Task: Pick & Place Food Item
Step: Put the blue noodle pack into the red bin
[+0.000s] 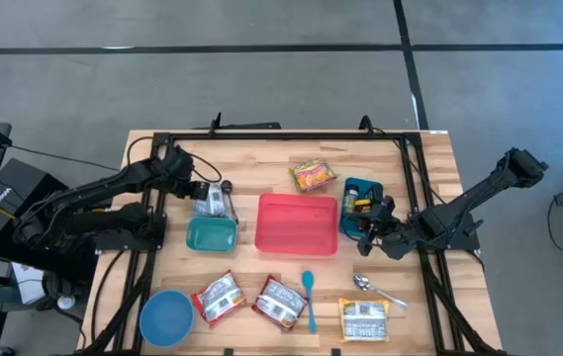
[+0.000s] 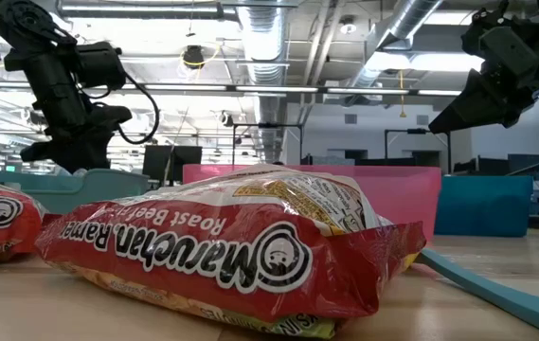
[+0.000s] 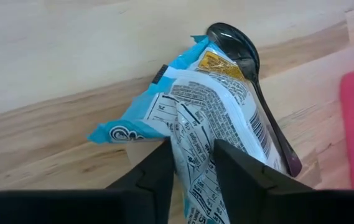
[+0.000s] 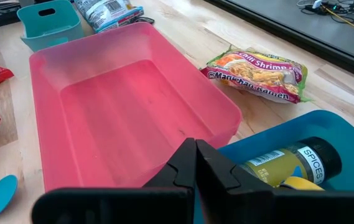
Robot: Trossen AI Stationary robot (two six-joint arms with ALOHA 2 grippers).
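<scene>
Your left gripper [image 3: 192, 165] clamped around the blue-and-white food packet [image 3: 211, 118] just beside the red bin [image 1: 297, 223], black spoon [image 3: 251, 81] touching the packet, your right gripper [image 4: 195, 163] clenched empty over the tray with the spice jar.

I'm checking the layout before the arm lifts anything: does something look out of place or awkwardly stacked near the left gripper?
Yes. The blue-and-white packet between the left gripper's fingers lies right beside a dark spoon, whose bowl and handle run along its edge. Lifting the packet may drag the spoon.
</scene>
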